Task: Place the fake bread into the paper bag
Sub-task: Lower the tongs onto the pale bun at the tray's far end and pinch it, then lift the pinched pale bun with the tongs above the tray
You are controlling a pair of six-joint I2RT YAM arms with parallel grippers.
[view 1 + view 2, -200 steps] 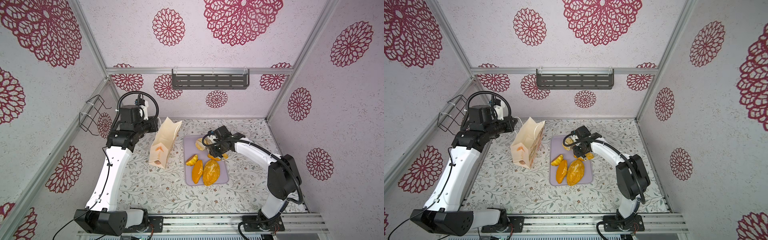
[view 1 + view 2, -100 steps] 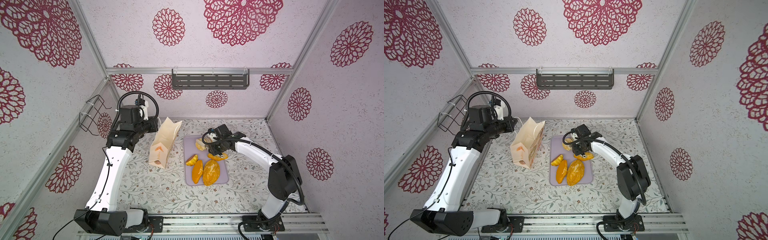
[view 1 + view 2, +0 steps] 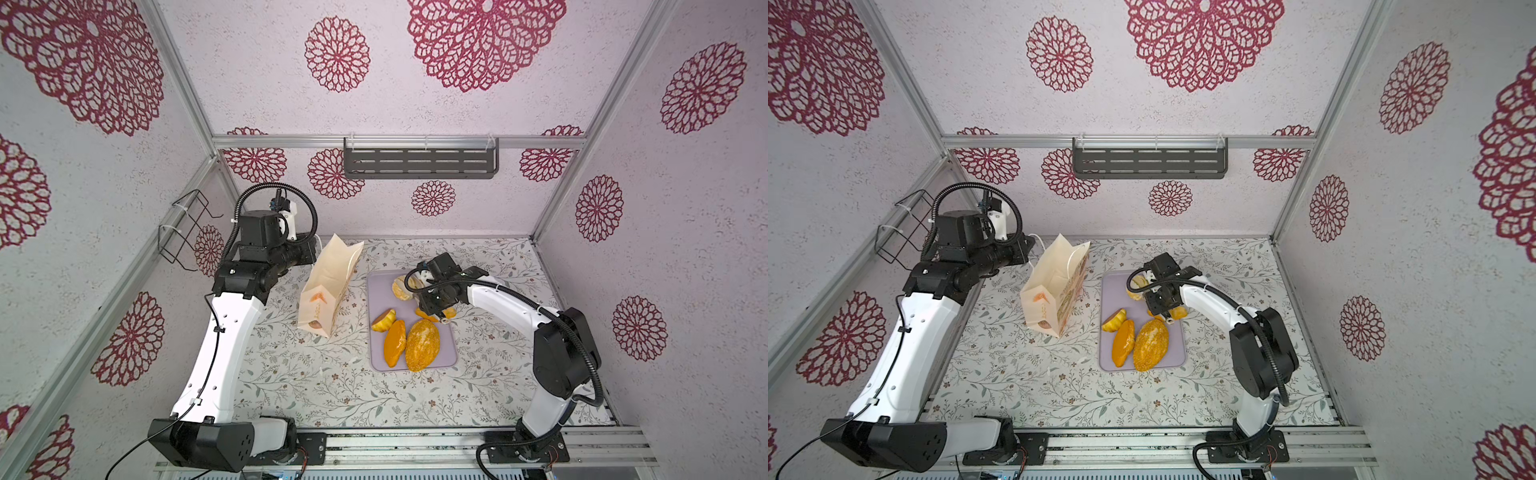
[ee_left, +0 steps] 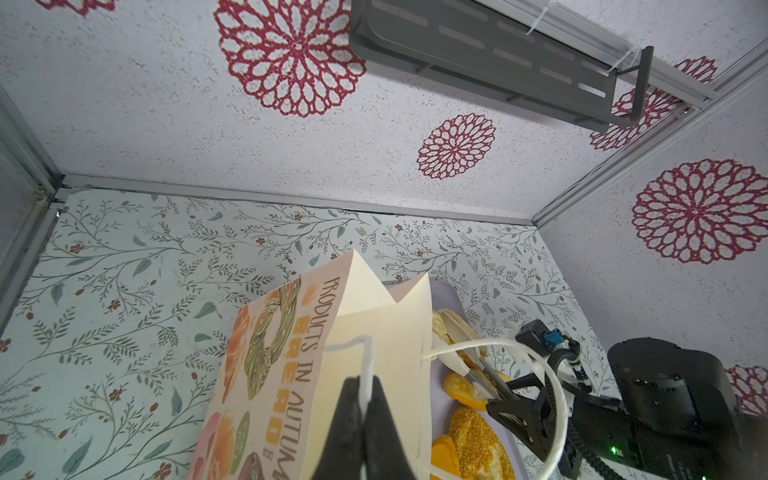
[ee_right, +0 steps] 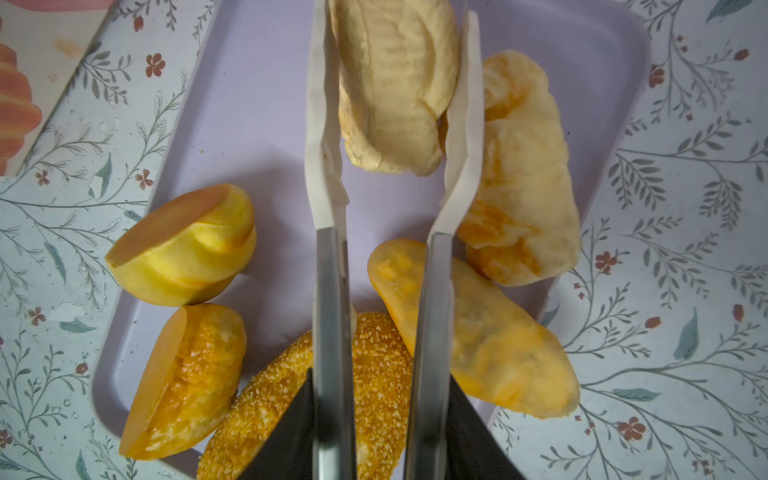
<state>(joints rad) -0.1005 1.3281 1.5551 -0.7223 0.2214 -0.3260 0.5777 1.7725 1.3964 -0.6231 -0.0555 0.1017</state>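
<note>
OPERATOR: Leaf-print table (image 3: 332, 390), pale walls (image 3: 415, 62) with crimson rosettes, two arms. What can I not read from these views?

MANUAL: Note three limits.
1. In both top views the right arm's wrist covers the right gripper (image 5: 395, 50) and part of the roll between its fingers.
2. In the right wrist view the frame edge cuts off the tips of the white finger pads (image 5: 322, 104) and one end of the pale twisted roll (image 5: 390, 95).
3. You cannot see into the paper bag (image 3: 330, 282), and the left wrist view cuts off its base.

OPERATOR: Where is the bread relative to the fingers?

MANUAL: All six pieces of the fake bread (image 3: 1123, 343) lie on or over the lilac tray (image 5: 257, 104). The pale twisted roll sits between the right fingers, which are partly closed with a pad against each flank. You cannot tell whether it is clear of the tray. A second twisted roll (image 5: 523, 166) lies just outside one finger. The smooth oval (image 5: 478, 332) passes under that same finger. The seeded loaf (image 3: 422, 345) lies beneath both finger shafts, close to the gripper body.

The left gripper (image 4: 365, 390) is pinched fully closed on the bag's white cord handle (image 4: 368, 353). The bag stands on the table, just left of the tray in both top views.
</note>
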